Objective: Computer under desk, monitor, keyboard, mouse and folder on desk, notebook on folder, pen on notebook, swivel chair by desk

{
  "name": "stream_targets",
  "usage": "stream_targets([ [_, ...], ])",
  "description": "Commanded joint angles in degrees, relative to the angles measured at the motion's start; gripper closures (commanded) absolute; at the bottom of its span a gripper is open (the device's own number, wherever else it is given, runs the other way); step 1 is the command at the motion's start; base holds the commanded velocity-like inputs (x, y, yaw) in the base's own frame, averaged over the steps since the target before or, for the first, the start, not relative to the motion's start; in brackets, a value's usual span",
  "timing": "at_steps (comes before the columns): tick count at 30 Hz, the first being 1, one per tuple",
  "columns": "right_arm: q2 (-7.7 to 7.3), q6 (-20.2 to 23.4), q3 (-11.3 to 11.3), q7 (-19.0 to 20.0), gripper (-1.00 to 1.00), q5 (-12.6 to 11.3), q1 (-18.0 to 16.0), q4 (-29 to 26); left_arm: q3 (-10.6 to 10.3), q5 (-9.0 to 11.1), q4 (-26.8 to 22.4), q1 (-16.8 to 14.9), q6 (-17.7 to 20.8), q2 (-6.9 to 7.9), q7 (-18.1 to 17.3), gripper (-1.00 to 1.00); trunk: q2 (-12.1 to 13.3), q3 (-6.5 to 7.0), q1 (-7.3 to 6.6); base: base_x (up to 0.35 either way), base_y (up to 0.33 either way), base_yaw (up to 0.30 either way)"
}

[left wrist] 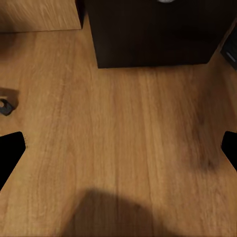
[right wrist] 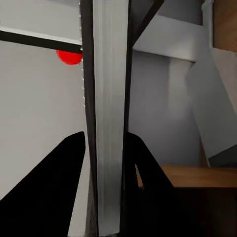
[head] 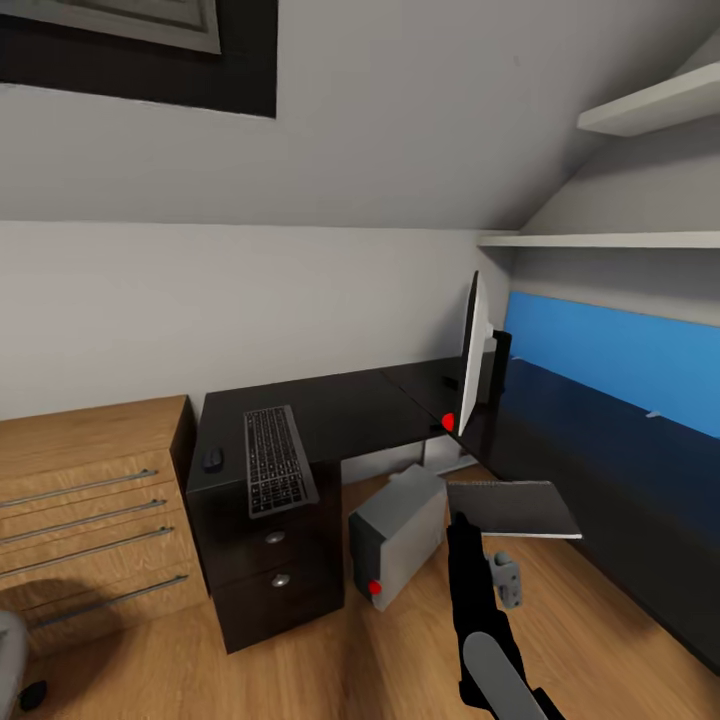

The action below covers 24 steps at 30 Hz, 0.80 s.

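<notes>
The right tool point(head: 462, 520) is clamped on the near corner of the notebook point(head: 512, 508), a thin grey rectangle with pale edges held roughly flat in the air, its long axis running out from the tool toward the long wing of the surface point(head: 610, 470); in the right wrist view the notebook point(right wrist: 111, 113) shows edge-on between the two dark fingers point(right wrist: 54, 192). The notebook hangs just in front of the surface's inner corner, above the wooden floor point(head: 400, 650) and near the computer point(head: 398, 533), a light grey tower that sits tilted on the floor at the mouth of the space under the surface. The monitor point(head: 472, 350) stands upright at the surface's inner corner, seen nearly edge-on. On the short wing of the surface the keyboard point(head: 277, 460) lies with its long axis running from the front edge toward the wall, and the mouse point(head: 212, 459) sits just beside it on the side away from the monitor. Below them are black drawers point(head: 275, 565) with round silver knobs, and a wooden cabinet point(head: 90, 510) with long bar handles stands against that end of the surface. No writing or brand marks are legible anywhere. The left tool point(left wrist: 118, 148) is spread wide over bare floor, holding nothing.
</notes>
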Motion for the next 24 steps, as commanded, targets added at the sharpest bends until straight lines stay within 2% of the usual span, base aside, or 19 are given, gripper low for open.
stream_targets([
  [1, -0.08, -0.25, 0.16, -0.23, 1.00, -0.09, -0.06, -0.05, -0.14, 0.61, -0.04, -0.02, -0.44, 0.02, 0.19, -1.00, -0.03, 0.02, 0.00, 0.000, 0.000, 0.187],
  [18, -0.09, -0.25, 1.34, 0.27, 1.00, 0.21, -0.05, -0.01, -0.06, 0.59, 0.00, -0.02, -0.42, 0.02, 0.19, -1.00, -0.03, 1.18, 0.00, 0.000, 0.000, 0.192],
  [23, -0.14, -0.25, 1.49, 3.73, 1.00, 0.70, -0.06, 0.86, -0.09, 0.59, 0.00, -0.02, -0.43, 0.02, 0.19, -1.00, -0.03, 1.52, 0.00, 0.000, 0.000, 0.196],
  [24, -0.15, -0.25, 2.06, 6.27, 1.00, 1.04, -0.05, 1.73, -0.14, 0.59, 0.00, -0.02, -0.42, 0.02, 0.19, -1.00, -0.03, 1.58, 0.00, 0.000, 0.000, 0.210],
])
